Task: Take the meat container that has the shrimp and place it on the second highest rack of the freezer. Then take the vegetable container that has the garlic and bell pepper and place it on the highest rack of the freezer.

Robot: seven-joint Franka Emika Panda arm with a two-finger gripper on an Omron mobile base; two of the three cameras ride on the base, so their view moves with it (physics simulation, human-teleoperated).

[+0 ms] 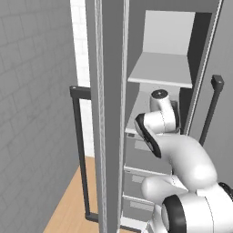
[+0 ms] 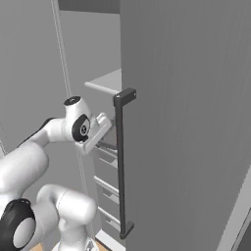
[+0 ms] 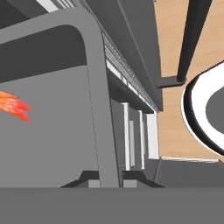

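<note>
Grey freezer (image 1: pixel 159 68) open, arm reaching in below top rack (image 1: pixel 159 75). Grey tray (image 3: pixel 94 96) w/ raised rim, claw (image 3: pixel 106 179) clamped on its edge. Orange-pink shrimp (image 3: pixel 11 105) lies inside, small. Risk: tray tips or clips 2nd rack going in, shrimp slides out.

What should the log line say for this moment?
gripper shut on meat container rim | shrimp in container | hand at freezer opening, below highest rack
</note>
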